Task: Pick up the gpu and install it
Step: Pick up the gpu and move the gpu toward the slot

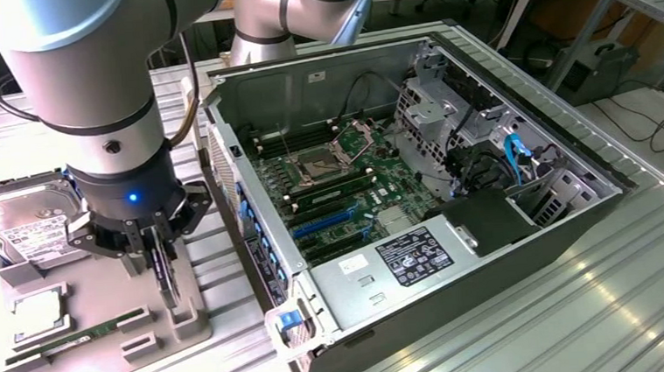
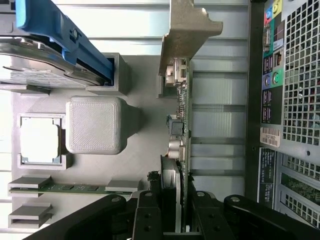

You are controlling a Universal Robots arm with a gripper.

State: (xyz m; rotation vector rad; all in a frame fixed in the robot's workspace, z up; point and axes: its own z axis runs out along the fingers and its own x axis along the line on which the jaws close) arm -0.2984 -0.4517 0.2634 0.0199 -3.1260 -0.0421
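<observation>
The gpu (image 1: 167,279) stands on edge at the grey fixture (image 1: 105,294), left of the open computer case (image 1: 569,222) in the exterior view. My gripper (image 1: 155,254) comes down on it from above, its fingers closed against both faces of the card. In the wrist view the gpu (image 2: 183,125) runs out from between the black fingers (image 2: 150,217), with its silver end bracket (image 2: 187,30) at the far end. I cannot tell whether the card's lower edge still sits in its holder slot. The motherboard (image 1: 344,185) lies exposed inside the case, with blue expansion slots (image 1: 321,224).
The fixture also holds a hard drive (image 1: 25,221), a square CPU (image 1: 37,316) and a green RAM stick (image 1: 74,340). The case's rear port panel (image 2: 290,100) is close beside the card. The table is ribbed metal, with cables and benches behind.
</observation>
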